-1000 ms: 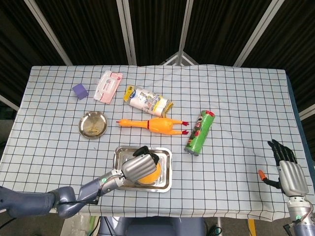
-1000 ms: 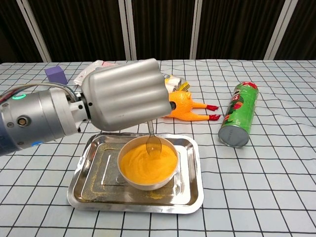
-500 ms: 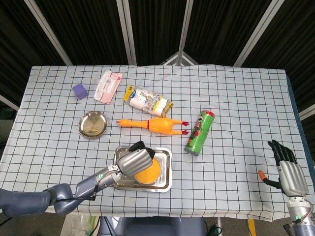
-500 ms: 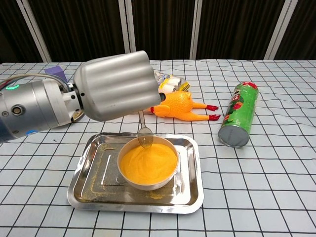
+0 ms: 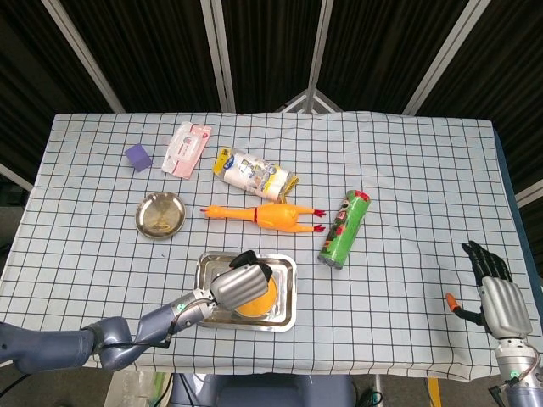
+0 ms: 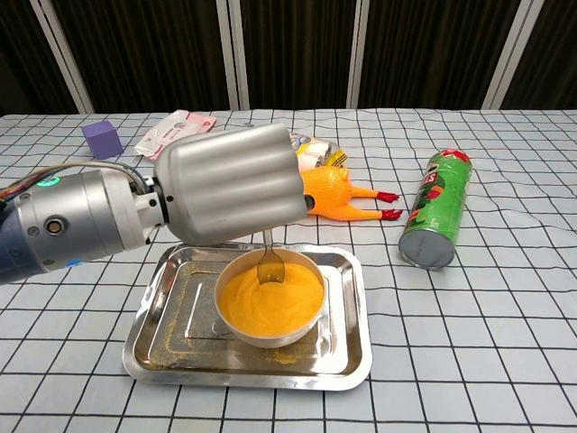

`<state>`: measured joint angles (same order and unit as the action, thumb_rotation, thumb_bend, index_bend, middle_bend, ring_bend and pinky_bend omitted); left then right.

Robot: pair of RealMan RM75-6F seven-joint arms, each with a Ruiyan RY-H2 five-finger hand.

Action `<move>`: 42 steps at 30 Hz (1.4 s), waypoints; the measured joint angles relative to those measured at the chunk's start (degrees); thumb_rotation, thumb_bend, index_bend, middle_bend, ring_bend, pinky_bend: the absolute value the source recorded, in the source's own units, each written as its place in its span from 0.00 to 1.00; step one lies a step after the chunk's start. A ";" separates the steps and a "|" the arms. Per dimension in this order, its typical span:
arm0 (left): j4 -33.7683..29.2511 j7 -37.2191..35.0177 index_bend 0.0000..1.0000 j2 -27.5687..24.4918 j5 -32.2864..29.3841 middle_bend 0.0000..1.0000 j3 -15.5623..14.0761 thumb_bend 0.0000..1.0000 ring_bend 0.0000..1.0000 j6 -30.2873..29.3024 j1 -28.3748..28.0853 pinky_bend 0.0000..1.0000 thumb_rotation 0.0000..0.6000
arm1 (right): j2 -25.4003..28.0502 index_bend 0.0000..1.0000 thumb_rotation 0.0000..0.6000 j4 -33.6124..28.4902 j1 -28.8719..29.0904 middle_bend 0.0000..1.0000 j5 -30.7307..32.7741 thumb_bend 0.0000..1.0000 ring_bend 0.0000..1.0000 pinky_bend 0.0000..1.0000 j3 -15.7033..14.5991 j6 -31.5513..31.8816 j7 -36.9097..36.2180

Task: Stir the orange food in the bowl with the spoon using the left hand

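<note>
A white bowl [image 6: 270, 332] of orange food [image 6: 270, 298] stands in a steel tray [image 6: 171, 334] near the table's front edge; in the head view the bowl [image 5: 259, 301] is half covered by my left hand [image 5: 240, 286]. My left hand [image 6: 230, 185] hovers above the bowl and grips a spoon [image 6: 270, 262] that hangs straight down, its tip dipped in the food at the bowl's far side. My right hand [image 5: 496, 301] hovers above the table's front right corner with its fingers spread, holding nothing.
Beyond the tray lie a rubber chicken [image 5: 263, 215], a green chip can [image 5: 344, 229] on its side, a snack bag [image 5: 253, 174], a wipes pack [image 5: 186, 148], a purple block [image 5: 137, 157] and a small steel dish [image 5: 160, 214].
My left hand lifted the spoon toward the bowl's far-left rim, then came back right and down, so the spoon tip is in the orange food again.
</note>
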<state>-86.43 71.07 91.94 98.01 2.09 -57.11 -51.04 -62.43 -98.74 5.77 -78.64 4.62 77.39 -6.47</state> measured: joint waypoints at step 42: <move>-5.50 -1.56 0.80 -0.19 2.80 1.00 1.33 0.67 0.93 -0.23 2.09 0.92 1.00 | 0.08 0.00 1.00 -0.21 0.00 0.00 0.66 0.37 0.00 0.00 0.05 -0.39 0.14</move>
<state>-91.93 69.51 91.75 100.81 3.42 -57.34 -48.96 -62.35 -98.95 5.77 -77.99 4.68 77.00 -6.33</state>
